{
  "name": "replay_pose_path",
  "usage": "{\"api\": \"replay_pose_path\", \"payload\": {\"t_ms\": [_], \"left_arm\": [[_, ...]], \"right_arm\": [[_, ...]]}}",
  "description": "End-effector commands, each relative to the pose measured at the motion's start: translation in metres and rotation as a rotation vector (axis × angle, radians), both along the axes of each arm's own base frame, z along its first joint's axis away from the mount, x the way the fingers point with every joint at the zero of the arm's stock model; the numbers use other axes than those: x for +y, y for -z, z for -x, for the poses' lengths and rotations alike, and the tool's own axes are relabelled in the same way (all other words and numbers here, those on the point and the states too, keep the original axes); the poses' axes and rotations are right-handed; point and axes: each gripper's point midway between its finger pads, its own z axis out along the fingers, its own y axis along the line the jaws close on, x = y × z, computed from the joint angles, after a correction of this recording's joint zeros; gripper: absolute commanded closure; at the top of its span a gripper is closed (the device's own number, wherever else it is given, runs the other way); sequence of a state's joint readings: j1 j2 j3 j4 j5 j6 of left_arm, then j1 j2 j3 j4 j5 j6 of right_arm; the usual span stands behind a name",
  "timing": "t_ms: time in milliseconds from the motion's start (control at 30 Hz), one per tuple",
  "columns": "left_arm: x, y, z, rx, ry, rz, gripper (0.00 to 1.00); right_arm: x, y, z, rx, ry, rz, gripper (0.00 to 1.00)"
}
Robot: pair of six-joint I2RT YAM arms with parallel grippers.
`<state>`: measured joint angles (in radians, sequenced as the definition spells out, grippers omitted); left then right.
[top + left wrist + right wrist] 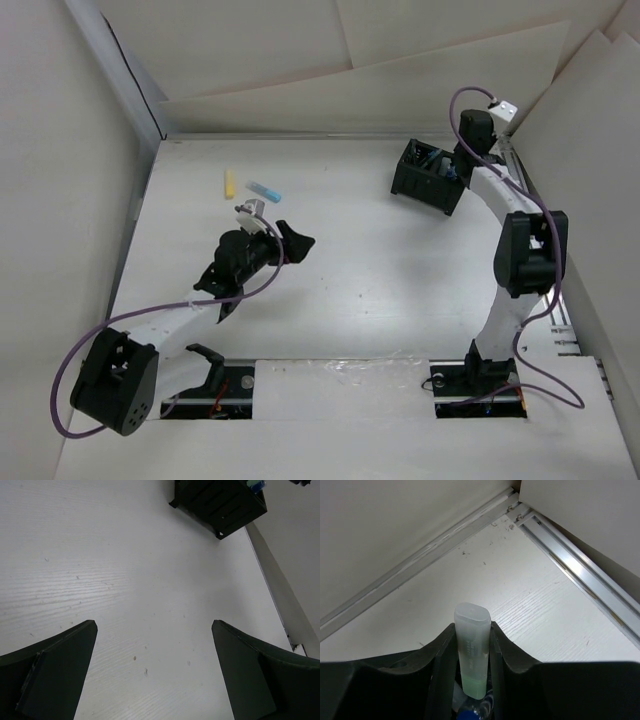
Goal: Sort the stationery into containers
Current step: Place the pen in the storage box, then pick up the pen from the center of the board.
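The black organiser box (428,178) stands at the back right of the table, with pens inside; it also shows at the top of the left wrist view (220,502). My right gripper (453,166) is right over it, shut (472,630) on a pale green highlighter (472,650) with a clear cap, held upright above a blue pen (469,713). A yellow highlighter (229,184) and a light-blue one (264,189) lie at the back left. My left gripper (291,240) is open and empty (155,630), low over bare table just right of them.
Cardboard walls close in the table at the back and both sides. An aluminium rail (580,570) runs along the right wall close to the organiser, and another along the back wall (410,575). The arm bases (470,380) sit at the near edge.
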<state>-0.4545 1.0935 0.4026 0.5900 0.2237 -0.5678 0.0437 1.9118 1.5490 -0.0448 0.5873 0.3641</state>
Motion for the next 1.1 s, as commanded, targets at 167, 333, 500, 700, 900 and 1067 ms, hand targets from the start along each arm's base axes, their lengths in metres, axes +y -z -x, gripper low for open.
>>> {"api": "replay_pose_path", "payload": {"t_ms": [167, 333, 500, 700, 900, 1067], "left_arm": [[0.001, -0.016, 0.005, -0.079, 0.04, 0.052, 0.05], [0.009, -0.024, -0.014, -0.048, -0.058, 0.033, 0.71], [0.029, -0.039, -0.034, -0.041, -0.207, -0.008, 0.77], [0.051, -0.021, -0.088, 0.101, -0.463, -0.101, 0.39], [0.052, 0.023, -0.154, 0.294, -0.649, -0.257, 0.42], [0.06, 0.041, -0.185, 0.362, -0.8, -0.308, 0.43]], "right_arm": [[0.005, -0.014, 0.004, -0.059, 0.044, 0.006, 0.39], [0.014, -0.064, 0.018, -0.152, 0.026, -0.004, 0.2], [0.039, -0.102, 0.037, -0.239, -0.055, -0.072, 0.2], [0.123, -0.102, 0.094, -0.245, -0.304, -0.166, 0.66], [0.206, -0.064, 0.139, -0.162, -0.555, -0.219, 1.0], [0.225, -0.05, 0.164, -0.133, -0.634, -0.24, 0.85]]}}
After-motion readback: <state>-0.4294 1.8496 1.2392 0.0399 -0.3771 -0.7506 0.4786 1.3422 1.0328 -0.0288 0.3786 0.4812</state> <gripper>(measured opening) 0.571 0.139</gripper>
